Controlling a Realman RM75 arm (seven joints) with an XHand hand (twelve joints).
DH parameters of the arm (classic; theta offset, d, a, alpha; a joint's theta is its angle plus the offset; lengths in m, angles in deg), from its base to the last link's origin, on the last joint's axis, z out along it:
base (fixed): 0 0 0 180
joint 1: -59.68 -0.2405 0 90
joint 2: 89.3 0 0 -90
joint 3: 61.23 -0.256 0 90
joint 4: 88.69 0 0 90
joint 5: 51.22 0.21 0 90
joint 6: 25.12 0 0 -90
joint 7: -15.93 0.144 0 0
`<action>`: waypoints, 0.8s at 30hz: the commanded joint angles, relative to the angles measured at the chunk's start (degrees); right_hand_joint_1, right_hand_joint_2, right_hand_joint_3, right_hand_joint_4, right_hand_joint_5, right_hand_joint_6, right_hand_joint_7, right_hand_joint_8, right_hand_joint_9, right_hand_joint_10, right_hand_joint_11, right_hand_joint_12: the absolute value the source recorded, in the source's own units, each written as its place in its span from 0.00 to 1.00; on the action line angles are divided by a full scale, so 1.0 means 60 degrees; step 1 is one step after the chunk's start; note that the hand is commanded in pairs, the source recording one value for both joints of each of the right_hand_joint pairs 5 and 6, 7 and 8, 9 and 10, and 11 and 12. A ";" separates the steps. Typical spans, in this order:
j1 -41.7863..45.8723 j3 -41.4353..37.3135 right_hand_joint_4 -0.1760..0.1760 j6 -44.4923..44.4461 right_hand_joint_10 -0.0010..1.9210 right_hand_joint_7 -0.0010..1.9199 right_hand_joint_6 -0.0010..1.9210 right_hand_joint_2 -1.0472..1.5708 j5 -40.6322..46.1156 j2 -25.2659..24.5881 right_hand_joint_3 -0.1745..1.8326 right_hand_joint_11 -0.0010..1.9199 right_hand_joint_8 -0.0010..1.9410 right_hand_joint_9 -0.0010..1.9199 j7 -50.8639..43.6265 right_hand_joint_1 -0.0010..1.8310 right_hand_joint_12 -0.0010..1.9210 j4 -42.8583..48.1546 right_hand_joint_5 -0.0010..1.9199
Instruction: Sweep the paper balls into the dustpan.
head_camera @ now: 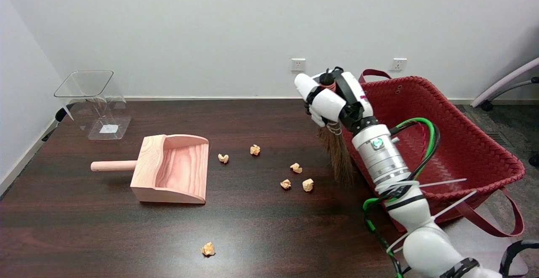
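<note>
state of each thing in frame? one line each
right hand: grips the broom handle
broom: held upright, bristles down by the basket
dustpan: empty, mouth facing the balls
paper balls: six loose on the table, none swept
red basket: open
clear container: empty

Paper balls (296, 167) lie between the dustpan (172, 169) at left and the broom (339, 158) at right.

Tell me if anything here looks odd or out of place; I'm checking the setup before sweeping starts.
One paper ball lies alone near the table's front edge, well apart from the other five scattered right of the dustpan. The dustpan holds none yet. The right hand holds the broom upright. Nothing looks damaged.
</note>
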 commanded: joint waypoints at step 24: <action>-0.0763 0.1798 0.50 -0.2031 1.00 1.00 1.00 1.00 0.0067 -0.2688 0.57 1.00 0.99 1.00 -0.4689 0.54 1.00 -0.2177 1.00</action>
